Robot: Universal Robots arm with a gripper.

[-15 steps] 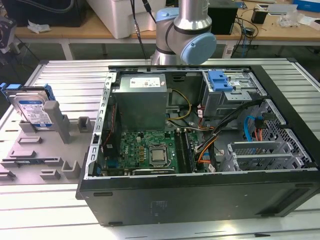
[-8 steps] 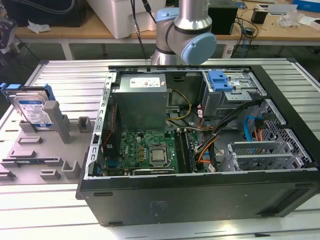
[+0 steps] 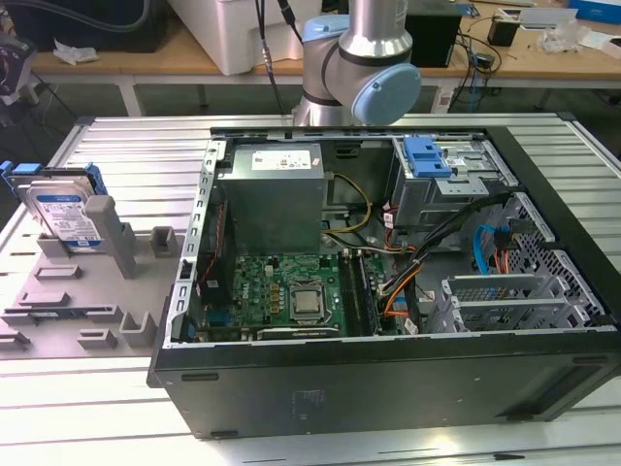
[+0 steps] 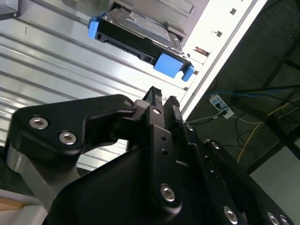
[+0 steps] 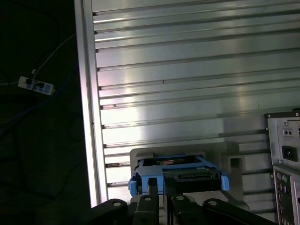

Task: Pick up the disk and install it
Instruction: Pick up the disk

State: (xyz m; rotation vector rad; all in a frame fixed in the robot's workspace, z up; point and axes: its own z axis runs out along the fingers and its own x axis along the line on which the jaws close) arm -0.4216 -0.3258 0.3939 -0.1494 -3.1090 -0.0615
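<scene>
A ribbed aluminium table (image 3: 126, 155) carries everything here. An open black computer case (image 3: 388, 379) lies on its side on the slats. Just beside the case, toward the exterior view's left, rests a grey fixture plate (image 3: 87, 291) with upright blocks.

At nine o'clock in the exterior view I see the disk (image 3: 64, 206): silver metal, a blue-and-white label and a blue carrier rail. The fixture (image 3: 92, 291) under it is plain grey. The tabletop (image 3: 146, 146) is silver aluminium, ribbed in parallel lines. The computer case (image 3: 388, 388) is black. Inside it are a green motherboard (image 3: 281, 286), a grey power supply (image 3: 272, 204), a blue plastic latch (image 3: 427, 155) at one o'clock, and blue and orange cables (image 3: 490, 248). The arm (image 3: 374, 58) is silver with pale blue caps. In the second wrist view my pincer (image 4: 161, 96) is black, dotted with silver screws.
</scene>
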